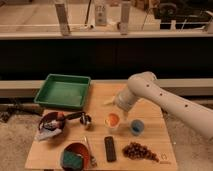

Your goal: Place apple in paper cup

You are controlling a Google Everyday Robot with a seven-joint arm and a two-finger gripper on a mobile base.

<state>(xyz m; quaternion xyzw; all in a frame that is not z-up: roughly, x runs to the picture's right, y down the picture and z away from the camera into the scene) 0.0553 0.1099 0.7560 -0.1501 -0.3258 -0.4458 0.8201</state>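
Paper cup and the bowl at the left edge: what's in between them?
In the camera view, a small metal cup stands between the paper cup and that bowl. The end effector hangs close by the paper cup.

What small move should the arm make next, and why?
Probably raise the gripper straight up. The apple already sits in the mouth of the paper cup, the gripper hangs just above and behind it, and the blue cup stands close beside, so a sideways move might tip one.

End effector (114,103) blurred, just above paper cup (112,123)
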